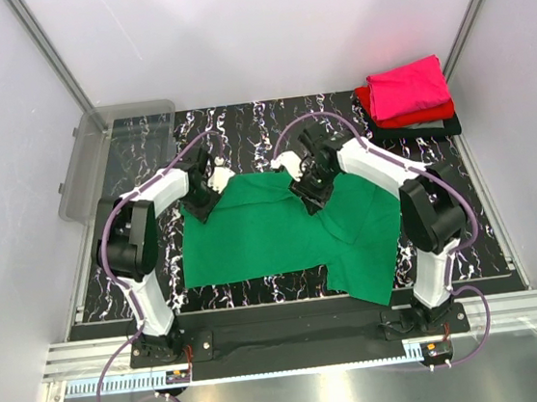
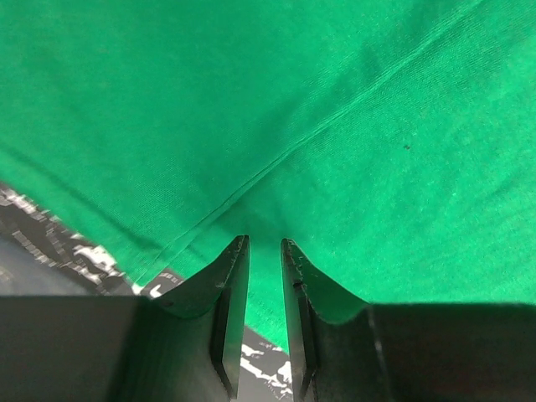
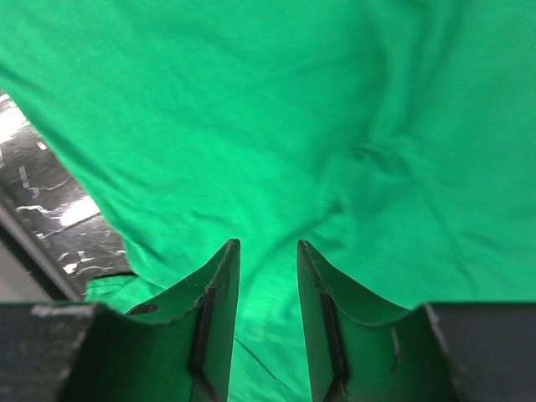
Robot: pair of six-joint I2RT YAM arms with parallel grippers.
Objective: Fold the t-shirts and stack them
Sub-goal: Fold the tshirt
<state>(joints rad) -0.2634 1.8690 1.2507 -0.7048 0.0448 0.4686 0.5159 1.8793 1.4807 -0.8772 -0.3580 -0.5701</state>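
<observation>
The green t-shirt point(image 1: 272, 234) lies spread across the middle of the tabletop point(image 1: 241, 126), with its far edge at 12 o'clock under both arms. The left gripper point(image 2: 264, 243) has its fingers a narrow slot apart, low over a stitched seam near the shirt's 10 o'clock corner. The right gripper point(image 3: 268, 244) has its fingers parted wider over rumpled cloth. Neither clearly pinches anything.

To fold well, I judge that each should close on the far edge alone, then lift evenly and carry it toward 6 o'clock so the crease runs straight. The loose flap trailing at 5 o'clock wants tucking in first. The knit looks thin, matte and limp, quick to wrinkle. At 2 o'clock the pink shirt point(image 1: 411, 86) sits folded on the red shirt point(image 1: 424, 117) and black shirt point(image 1: 435, 130), a flat, squarish pile.
</observation>
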